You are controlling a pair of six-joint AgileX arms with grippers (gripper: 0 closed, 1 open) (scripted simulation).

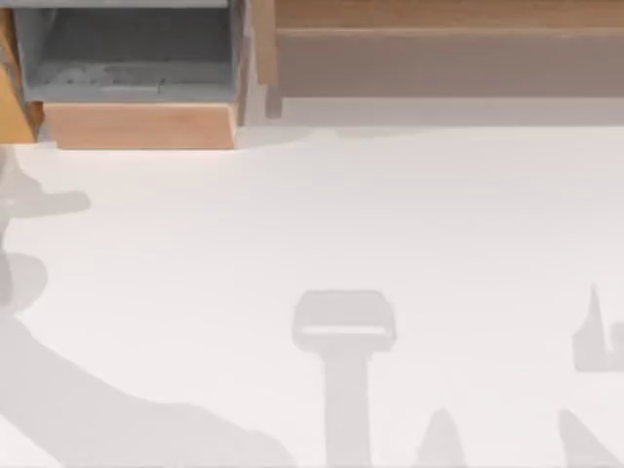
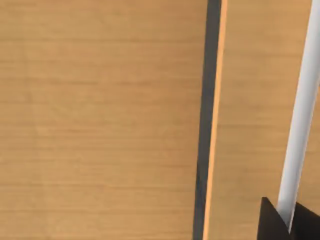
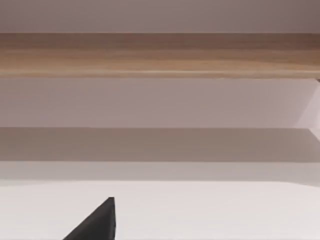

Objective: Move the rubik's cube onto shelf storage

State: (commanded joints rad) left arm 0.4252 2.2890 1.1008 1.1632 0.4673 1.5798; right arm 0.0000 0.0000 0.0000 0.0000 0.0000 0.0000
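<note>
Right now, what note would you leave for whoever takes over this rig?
Left tool: close to light wooden boards; open or shut, cannot tell.
Right tool: low over the table, facing the shelf storage; state cannot be told.
Rubik's cube: I cannot place it, so whether it has been delivered is unsettled.
Left to do: locate the cube and confirm it rests on the shelf storage.

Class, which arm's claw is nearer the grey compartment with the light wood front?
Left, most likely. The left claw hangs close against orange wood panels matching the grey compartment's side; the right claw faces the shelf storage across a strip of table.
</note>
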